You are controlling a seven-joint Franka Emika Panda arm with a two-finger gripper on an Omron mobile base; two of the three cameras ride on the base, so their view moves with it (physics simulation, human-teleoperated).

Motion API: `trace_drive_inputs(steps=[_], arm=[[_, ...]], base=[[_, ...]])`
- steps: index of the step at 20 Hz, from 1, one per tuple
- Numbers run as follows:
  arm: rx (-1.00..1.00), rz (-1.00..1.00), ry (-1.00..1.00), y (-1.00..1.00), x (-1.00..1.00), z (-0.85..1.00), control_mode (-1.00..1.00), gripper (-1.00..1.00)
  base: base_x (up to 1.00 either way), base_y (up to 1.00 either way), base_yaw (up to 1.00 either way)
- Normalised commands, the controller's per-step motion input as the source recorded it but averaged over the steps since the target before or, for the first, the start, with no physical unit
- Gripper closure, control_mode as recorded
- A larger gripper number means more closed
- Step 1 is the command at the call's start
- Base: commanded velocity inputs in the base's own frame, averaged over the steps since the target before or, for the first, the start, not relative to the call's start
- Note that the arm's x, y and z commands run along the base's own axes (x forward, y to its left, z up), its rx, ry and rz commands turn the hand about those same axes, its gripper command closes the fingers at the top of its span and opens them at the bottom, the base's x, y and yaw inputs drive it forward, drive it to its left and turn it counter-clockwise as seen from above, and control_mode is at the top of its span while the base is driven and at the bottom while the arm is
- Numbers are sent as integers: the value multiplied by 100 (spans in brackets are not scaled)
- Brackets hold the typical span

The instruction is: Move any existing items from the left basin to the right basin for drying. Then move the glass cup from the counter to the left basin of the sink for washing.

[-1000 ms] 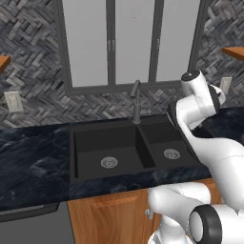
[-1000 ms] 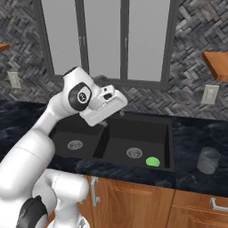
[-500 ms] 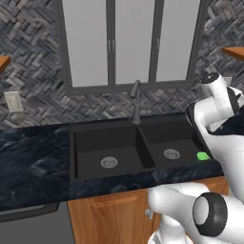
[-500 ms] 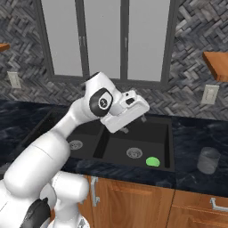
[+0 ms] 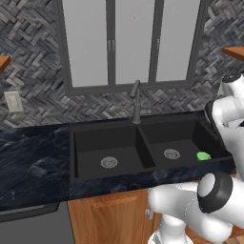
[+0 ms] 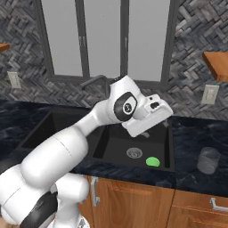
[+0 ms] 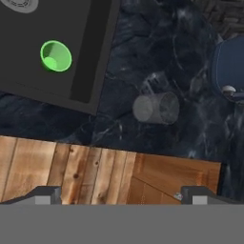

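The glass cup [image 6: 208,160] [image 7: 156,108] stands upright on the black counter [image 6: 196,133] to the right of the sink. My gripper [image 6: 156,128] [image 7: 121,193] hangs open above the sink's right edge, well above the cup, with nothing between its fingers. A small bright green item [image 5: 203,156] [image 6: 152,161] [image 7: 56,56] lies in the right basin [image 5: 176,138] near its front right corner. The left basin [image 5: 107,147] holds just its silver drain; in the right base view my arm covers most of it.
The slim grey faucet [image 5: 137,102] rises behind the sink's divider. A dark blue rounded object [image 7: 228,71] sits on the counter beyond the cup. Wooden cabinet fronts [image 7: 95,176] run below the counter edge. A wooden shelf [image 6: 216,64] juts from the right wall.
The arm has swung right, from over the sink's divider to over the right basin's right edge. The gripper stayed open. The green item now shows in the left base view.
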Motion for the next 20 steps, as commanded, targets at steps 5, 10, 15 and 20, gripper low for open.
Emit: trace_drive_inputs(steps=[5, 10, 15, 20], arm=[[6, -1, 0, -43, -6, -18, -100, -100], [5, -4, 0, -39, -5, -8, -100, -100], [7, -4, 0, -46, -11, -10, -100, -100], [1, -9, 0, -25, -15, -21, -100, -100]], base=[[0, 0, 0], [0, 0, 0], [0, 0, 0], [0, 0, 0]])
